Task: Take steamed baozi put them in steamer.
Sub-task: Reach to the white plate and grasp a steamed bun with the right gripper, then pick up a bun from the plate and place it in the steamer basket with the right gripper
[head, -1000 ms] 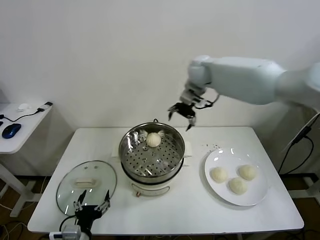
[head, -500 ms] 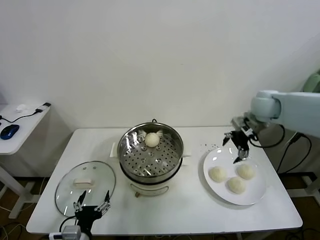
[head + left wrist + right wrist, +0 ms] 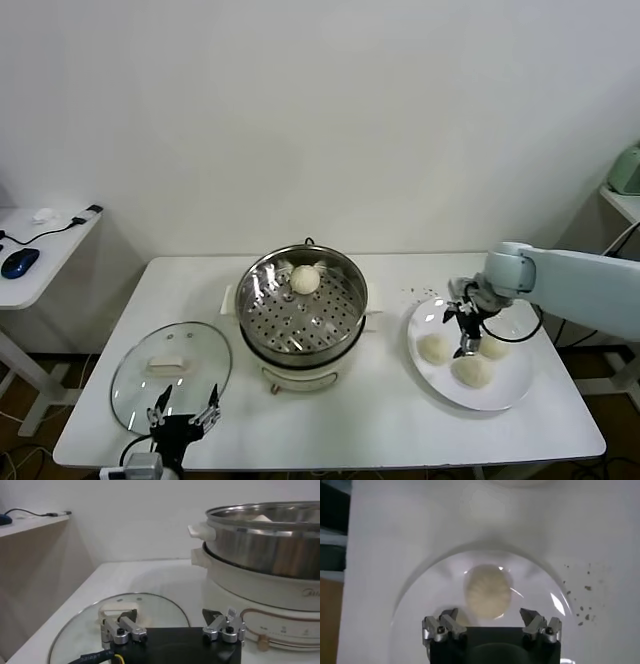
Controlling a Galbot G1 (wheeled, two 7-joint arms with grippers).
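Over plate [image 3: 505, 395]: right gripper [image 3: 464, 330], jaws wide, empty, above three steamed baozi [image 3: 436, 348].
Steamer [image 3: 303, 302]: one bun inside.
Left gripper [image 3: 183, 414]: spread, empty, parked by lid [image 3: 170, 365].

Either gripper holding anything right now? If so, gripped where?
Nothing held. Right gripper is open above the baozi on the plate; left gripper is open, parked by the glass lid.

I'm looking down at a white table [image 3: 330, 420] w/ three things sitting directly on it: the steamer [image 3: 303, 310] standing about mid-table, a glass lid [image 3: 172, 362] lying flat at my front left, and a white plate [image 3: 505, 385] resting on my right. Dark crumbs [image 3: 425, 293] are lying btwn steamer and plate.
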